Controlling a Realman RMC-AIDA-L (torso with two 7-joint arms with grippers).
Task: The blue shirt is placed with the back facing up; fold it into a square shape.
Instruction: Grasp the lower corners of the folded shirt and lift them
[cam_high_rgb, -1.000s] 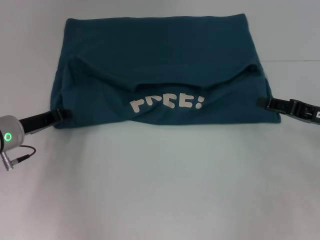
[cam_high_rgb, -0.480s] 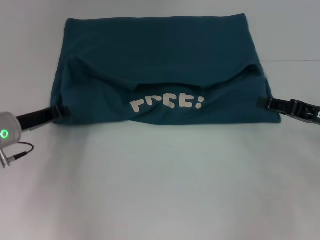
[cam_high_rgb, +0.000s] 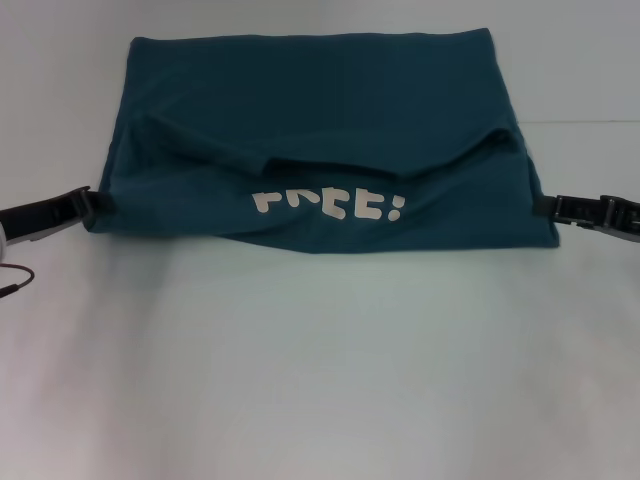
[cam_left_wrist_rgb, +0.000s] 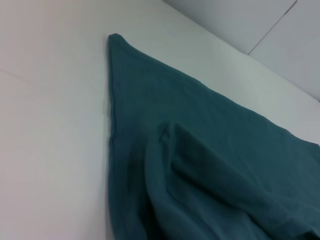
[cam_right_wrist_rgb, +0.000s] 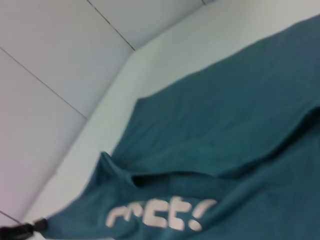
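Observation:
The blue shirt (cam_high_rgb: 320, 100) lies folded across the table, with a near flap turned over so its white lettering (cam_high_rgb: 328, 205) faces up. My left gripper (cam_high_rgb: 85, 198) sits low at the shirt's left edge, gripping the cloth. At the right edge, my right gripper (cam_high_rgb: 548, 206) is part open, not gripping the fabric. Plain teal cloth, the shirt (cam_left_wrist_rgb: 200, 150), shows close up in the left wrist view with a raised fold. The right wrist view looks over the shirt (cam_right_wrist_rgb: 225, 125) and lettering (cam_right_wrist_rgb: 160, 216) to the left gripper (cam_right_wrist_rgb: 30, 228) at the left edge.
A bare white table (cam_high_rgb: 320, 380) stretches from the shirt to the near edge. A pale panelled wall (cam_right_wrist_rgb: 60, 60) stands behind the table's far side.
Both grippers have slid outward, from a little inside the shirt's near corners to its side edges. The left edge shifted slightly left, and the lettering with it.

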